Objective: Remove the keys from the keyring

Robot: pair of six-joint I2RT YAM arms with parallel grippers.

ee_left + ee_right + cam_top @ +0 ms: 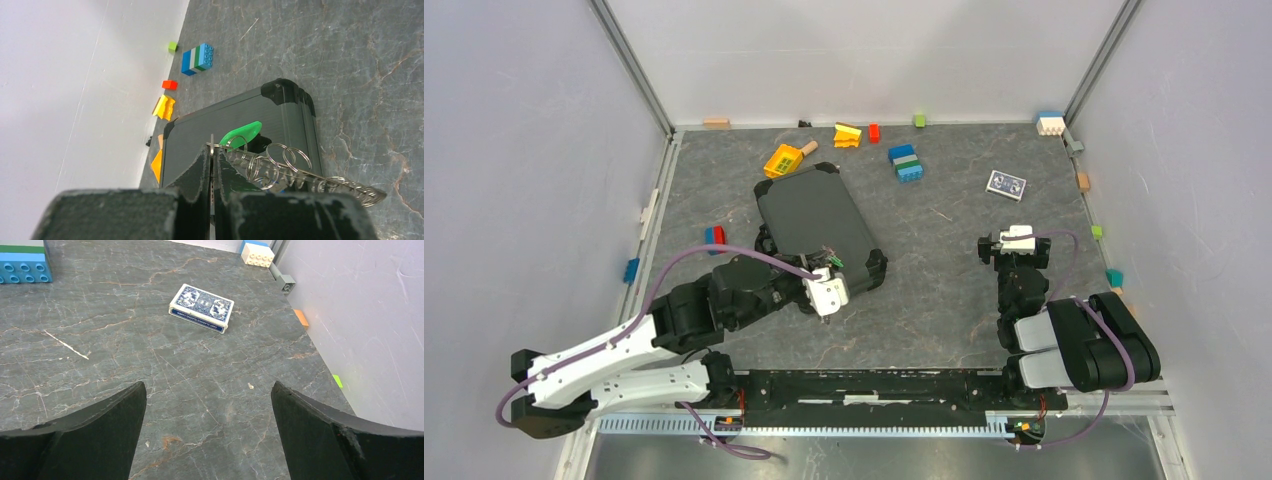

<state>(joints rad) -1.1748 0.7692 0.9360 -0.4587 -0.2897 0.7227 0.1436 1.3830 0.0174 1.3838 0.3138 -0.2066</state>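
Left wrist cam: left gripper (pixel 212 162) was pinched tight on the rim of the large thin metal keyring (pixel 300 172), which was seen edge-on over the dark grey hard case (pixel 280 112). Greyish metal keys (pixel 357 190) and small split rings (pixel 272 157) were bunched along the ring to the right of the fingers. A green plastic tag (pixel 243 134) sat just behind the grip. The case lay on the grey marbled table (pixel 360 70). Right gripper (pixel 207 390) was spread wide over the table, holding nothing, with a blue-backed card deck (pixel 202 307) ahead of it.
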